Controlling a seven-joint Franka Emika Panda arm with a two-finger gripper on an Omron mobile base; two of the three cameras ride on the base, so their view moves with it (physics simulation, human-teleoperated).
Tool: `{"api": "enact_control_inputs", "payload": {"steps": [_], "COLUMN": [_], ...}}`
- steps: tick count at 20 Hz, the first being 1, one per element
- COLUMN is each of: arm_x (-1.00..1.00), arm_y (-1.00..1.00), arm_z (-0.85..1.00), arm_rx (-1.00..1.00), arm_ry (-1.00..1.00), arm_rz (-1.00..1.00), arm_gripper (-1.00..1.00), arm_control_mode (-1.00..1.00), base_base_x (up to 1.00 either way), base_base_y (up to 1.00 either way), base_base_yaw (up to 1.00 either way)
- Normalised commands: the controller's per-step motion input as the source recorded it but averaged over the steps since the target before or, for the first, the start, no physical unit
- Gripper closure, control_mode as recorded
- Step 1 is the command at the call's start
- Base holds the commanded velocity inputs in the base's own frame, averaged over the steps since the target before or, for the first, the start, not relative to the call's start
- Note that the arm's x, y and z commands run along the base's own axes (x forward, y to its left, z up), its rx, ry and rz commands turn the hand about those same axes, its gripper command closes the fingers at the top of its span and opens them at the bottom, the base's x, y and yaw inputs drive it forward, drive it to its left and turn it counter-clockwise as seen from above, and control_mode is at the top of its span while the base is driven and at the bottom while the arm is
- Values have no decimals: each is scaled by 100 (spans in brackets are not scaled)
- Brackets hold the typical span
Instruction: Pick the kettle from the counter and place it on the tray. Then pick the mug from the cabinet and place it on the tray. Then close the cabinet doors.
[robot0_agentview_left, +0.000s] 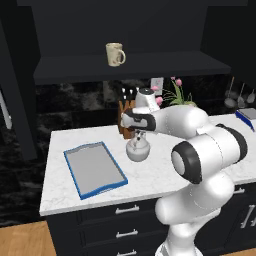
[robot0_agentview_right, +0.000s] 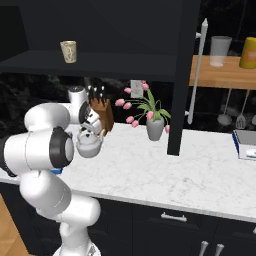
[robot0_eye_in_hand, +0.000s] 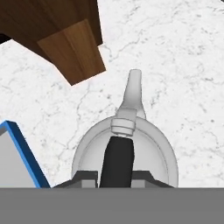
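Kitchen setting: white marbled counter (robot0_agentview_left: 150, 175) over dark drawers, dark open cabinet (robot0_agentview_left: 125, 67) above.

Item 1, my pincer (robot0_agentview_left: 137, 135): lowered over the kettle (robot0_agentview_left: 138, 149), fingers set either side of its dark arched handle (robot0_eye_in_hand: 116, 162). From the hand camera the tips stand tight against the handle, so I judge it clenched on the handle, though I cannot tell whether the grip is yet firm. The handle is the only narrow part to take; the body is too round and wide.

Item 2, kettle: sitting on the counter, spout (robot0_eye_in_hand: 133, 89) pointing away from my hand, not yet lifted as far as I can see.

Item 3, tray (robot0_agentview_left: 94, 169): flat, grey, blue-rimmed, on the counter near the kettle. Contents: nothing. Its corner shows just beside the kettle in the hand camera, so the carry should be short.

Item 4, knife block (robot0_agentview_right: 102, 116): wooden, behind the kettle. Contents: dark-handled knives. Worth clearing when I raise the kettle.

Item 5, vase (robot0_agentview_right: 155, 127): grey, holding pink flowers, further along the counter.

Item 6, mug (robot0_agentview_left: 115, 54): cream, upright on the cabinet shelf, handle to one side; waiting its turn.

Item 7, cabinet door (robot0_agentview_right: 182, 75): swung open, silver bar handle (robot0_agentview_right: 197, 70) showing; to be closed last.
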Motion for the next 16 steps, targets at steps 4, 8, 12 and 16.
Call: {"api": "enact_control_inputs", "payload": {"steps": [4, 8, 12, 16], "arm_x": [-66, -57, -47, -23], "arm_y": [0, 8, 29, 62], "arm_z": [14, 43, 54, 44], "arm_rx": [7, 3, 9, 25], "arm_ry": [-9, -17, -12, 2], "arm_rz": [0, 0, -3, -11], "arm_gripper": [100, 100, 100, 100], "arm_control_mode": [-100, -100, -100, -100], "base_base_x": [0, 0, 0, 0], "base_base_y": [0, 0, 0, 0], "base_base_yaw": [0, 0, 0, 0]}}
